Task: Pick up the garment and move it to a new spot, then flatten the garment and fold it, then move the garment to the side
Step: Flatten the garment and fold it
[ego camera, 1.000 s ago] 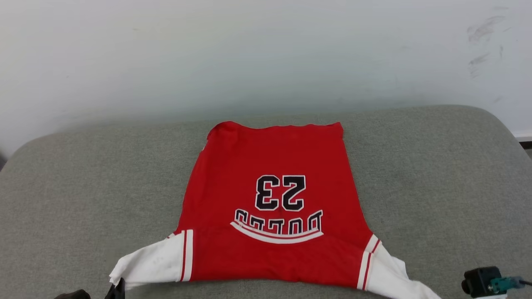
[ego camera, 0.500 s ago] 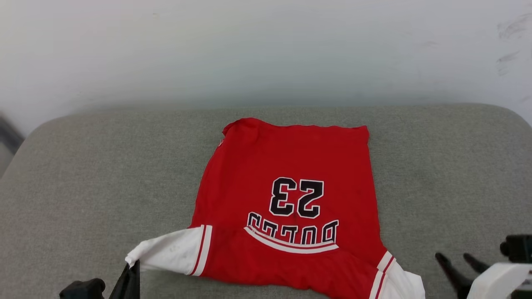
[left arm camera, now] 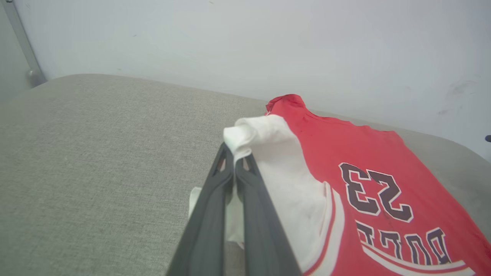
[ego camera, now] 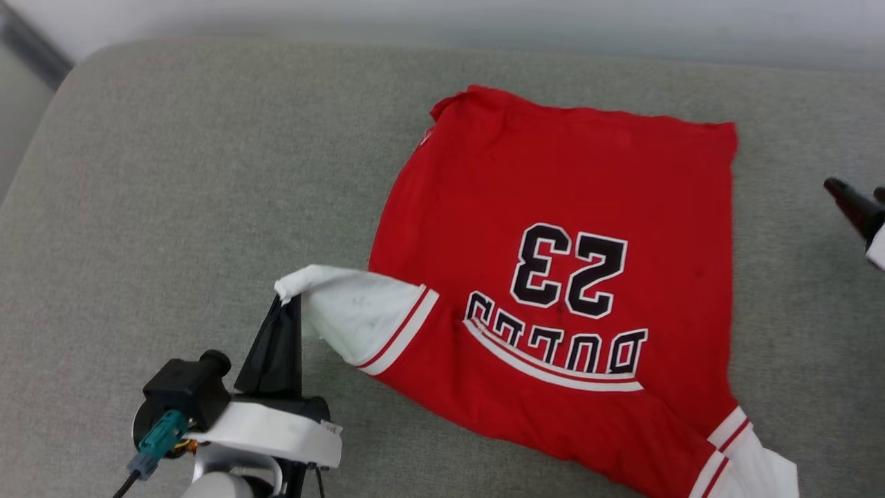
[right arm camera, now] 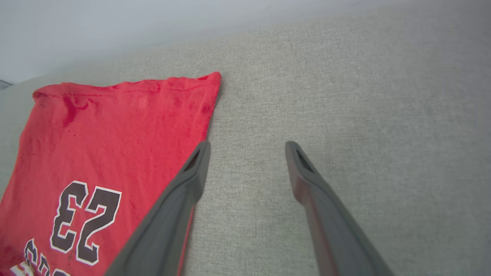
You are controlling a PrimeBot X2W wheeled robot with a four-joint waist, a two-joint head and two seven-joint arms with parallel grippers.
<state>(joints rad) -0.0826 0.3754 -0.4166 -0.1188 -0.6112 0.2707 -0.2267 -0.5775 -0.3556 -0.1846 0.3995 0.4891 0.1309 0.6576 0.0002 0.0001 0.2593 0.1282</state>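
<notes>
Pinching the tip of a white sleeve [ego camera: 352, 311] of the garment [ego camera: 567, 173] with the left pincer [ego camera: 287, 301]. Pressing the two dark fingers tight together, with the white cloth caught right at the tips. Holding that tip up off the grey cushion [ego camera: 173, 173], so the sleeve is curling over and making a little bump. Showing the same thing from the left wrist: left pincer [left arm camera: 233, 157] squeezed closed, white cloth folded over its tips, red garment [left arm camera: 326, 153] stretching away to the right, pale wall [left arm camera: 230, 38] behind.

Lying on the grey cushion, number side up, a bit to the right of the middle in the head view. Spreading mostly flat, with small wrinkles. Pointing the straight red bottom edge toward the far side by the wall, and the sleeves toward the robot. Showing a black and white "23" [ego camera: 570, 270] upside down in the head view, with curved letters [ego camera: 560, 342] just below it. Resting the other white sleeve [ego camera: 760, 470] flat on the cushion at the near right corner, red stripes along its edge.

Holding the right pincer [ego camera: 855, 188] wide open with nothing in it. Hanging near the right side of the garment, a little apart from it in the head view. Pointing, in the right wrist view, the right pincer [right arm camera: 247, 145] at bare grey cushion, with the garment [right arm camera: 115, 126] and its far corner just to the left of the left finger.

Carrying a small black camera [ego camera: 187, 391] with a teal plug [ego camera: 159, 436] on the left wrist.
</notes>
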